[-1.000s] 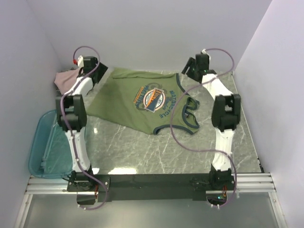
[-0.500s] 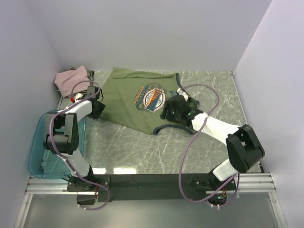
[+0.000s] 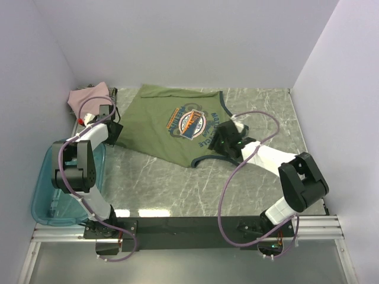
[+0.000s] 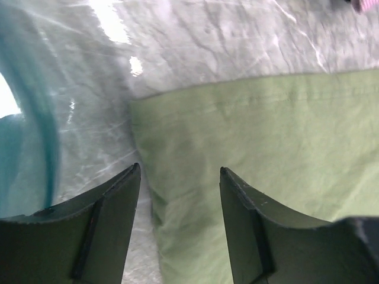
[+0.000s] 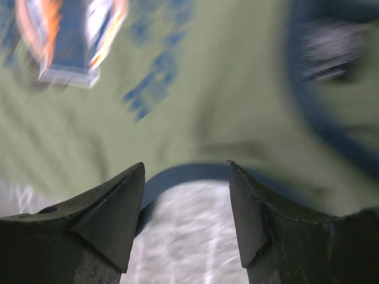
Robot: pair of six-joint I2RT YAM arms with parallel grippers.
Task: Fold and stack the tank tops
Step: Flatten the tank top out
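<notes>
From the top external view, the green top (image 3: 169,127) is seen spread flat on the table (image 3: 195,183), toward the back, chest graphic (image 3: 192,123) facing up. The pink top (image 3: 89,94) is bunched in the back left corner, only a little apart from the green one. A dark strip just beside it may be the striped top, but it is too small to tell. The bin (image 3: 42,192) is set at the left edge. The left gripper (image 3: 113,128) is held at the green top's left edge, and the right gripper (image 3: 220,142) at its navy-trimmed edge on the right.

In the left wrist view, the left gripper (image 4: 179,168) is spread wide, nothing being held between its jaws. A hemmed corner of the green top (image 4: 266,136) is framed between them and lies flat on the table (image 4: 207,41). The bin (image 4: 37,136) is seen at the left.

The right wrist view is blurred. The right gripper (image 5: 186,164) is likewise parted and grasps nothing. A curved band of navy trim (image 5: 183,174) is framed between the jaws, with bare table (image 5: 183,236) below it and the graphic (image 5: 65,35) at the upper left.
</notes>
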